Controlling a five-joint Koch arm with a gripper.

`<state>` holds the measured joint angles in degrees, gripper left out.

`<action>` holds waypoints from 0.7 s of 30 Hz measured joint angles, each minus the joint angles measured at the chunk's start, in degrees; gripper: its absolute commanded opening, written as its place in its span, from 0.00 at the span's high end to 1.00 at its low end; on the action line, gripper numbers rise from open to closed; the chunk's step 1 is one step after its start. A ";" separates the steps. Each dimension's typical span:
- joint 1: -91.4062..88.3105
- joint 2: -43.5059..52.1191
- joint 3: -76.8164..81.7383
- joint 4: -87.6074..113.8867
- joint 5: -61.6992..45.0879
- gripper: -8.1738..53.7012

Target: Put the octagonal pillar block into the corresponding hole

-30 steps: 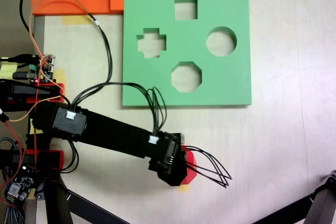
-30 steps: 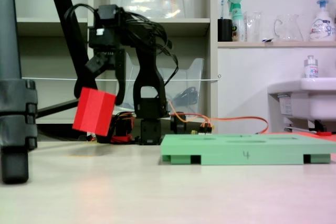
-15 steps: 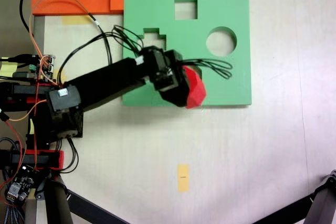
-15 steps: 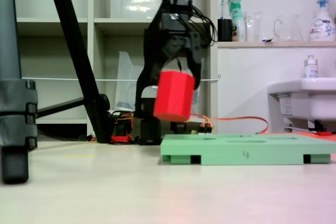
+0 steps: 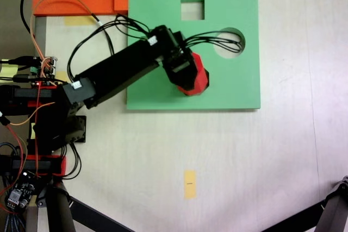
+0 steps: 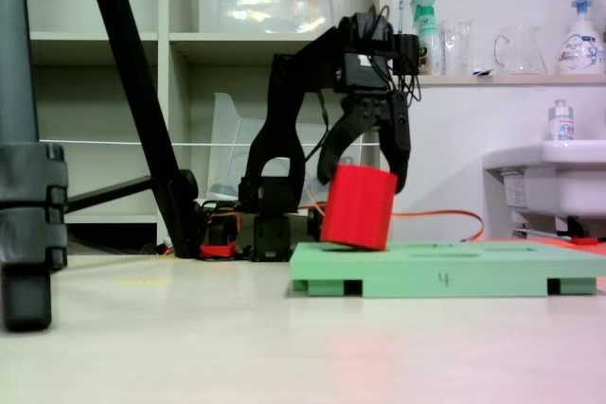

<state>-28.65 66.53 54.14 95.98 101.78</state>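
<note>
Black gripper (image 6: 365, 177) clamped on small red foam octagonal block (image 6: 357, 206), tilted, lower edge about touching flat green foam board (image 5: 239, 88), probably over its octagonal hole, hidden from above; round cut-out (image 5: 229, 49) lies right.

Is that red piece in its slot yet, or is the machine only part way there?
Part way. Done: the tool has picked up the octagonal pillar block and holds it over the green board. In hand: the block hangs tilted, its lower edge at about the board's top surface, where the octagonal hole should be. Left: level it, push it down, let go.
</note>
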 measured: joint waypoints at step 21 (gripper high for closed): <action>-0.53 -2.02 -1.14 -3.78 0.44 0.52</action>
<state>-29.18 64.51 53.00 92.20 102.22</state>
